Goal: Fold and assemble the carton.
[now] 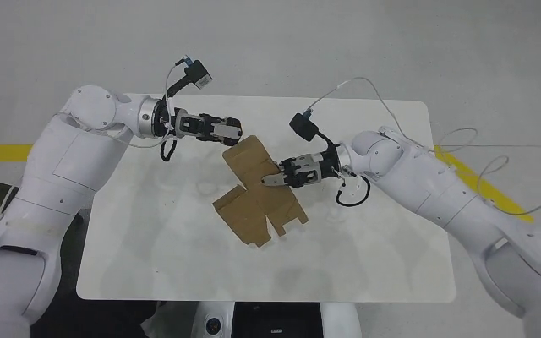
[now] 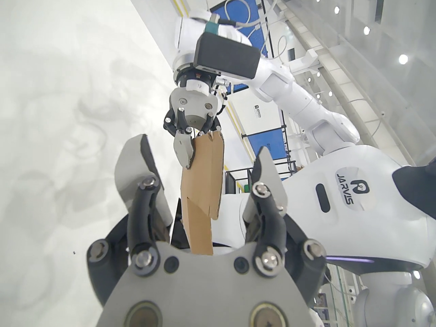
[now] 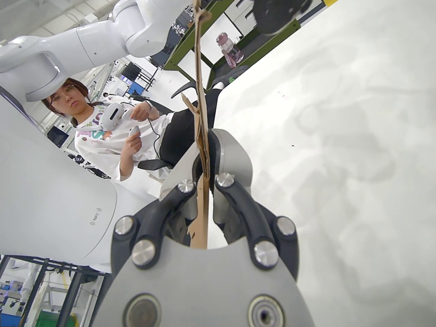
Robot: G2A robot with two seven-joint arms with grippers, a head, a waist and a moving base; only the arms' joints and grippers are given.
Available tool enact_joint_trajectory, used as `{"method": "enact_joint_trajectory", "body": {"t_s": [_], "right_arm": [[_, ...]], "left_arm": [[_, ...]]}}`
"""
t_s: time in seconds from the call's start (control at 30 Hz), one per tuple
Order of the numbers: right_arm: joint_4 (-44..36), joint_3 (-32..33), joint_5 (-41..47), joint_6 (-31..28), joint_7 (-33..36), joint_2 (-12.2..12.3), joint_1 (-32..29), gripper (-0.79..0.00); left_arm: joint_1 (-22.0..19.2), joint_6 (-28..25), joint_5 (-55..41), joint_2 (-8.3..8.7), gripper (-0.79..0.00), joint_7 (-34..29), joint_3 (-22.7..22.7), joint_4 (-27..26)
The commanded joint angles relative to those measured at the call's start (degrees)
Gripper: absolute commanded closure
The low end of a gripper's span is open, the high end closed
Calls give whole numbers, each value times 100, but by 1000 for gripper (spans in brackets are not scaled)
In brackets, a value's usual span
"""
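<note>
While the carton [image 1: 254, 198] is just a flat brown blank, it hangs roughly level over the middle of the table [image 1: 152, 253]. The right fingers [image 3: 231, 158] pinch it on one edge, pressed tight on the cardboard from both sides. The left fingers [image 2: 136, 158] are spread wide at the carton's opposite corner, one on each side of the sheet's edge, not touching it as far as I can tell. Both arms are stretched out well above the table, meeting the carton from opposite sides, wrists about level.
</note>
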Motion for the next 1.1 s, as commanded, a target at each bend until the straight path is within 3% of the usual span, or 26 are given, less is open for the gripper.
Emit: {"method": "enact_joint_trajectory", "body": {"t_s": [0.0,0.1,0.5,0.8,1.07], "right_arm": [[73,59,111,0,0,15,-10,0],[219,226,328,0,0,47,-52,0],[827,1161,1111,0,-1,8,-442,0],[1175,1651,959,0,-32,-208,-642,0],[1175,1651,959,0,-32,-208,-642,0]], "left_arm": [[-33,-159,179,6,-785,162,-54,163],[-19,-457,560,13,-785,460,-80,306],[367,-880,612,8,-785,894,-231,400],[613,-600,706,-55,-785,1077,-233,116],[688,-307,1048,-78,-785,1625,-390,204]]}}
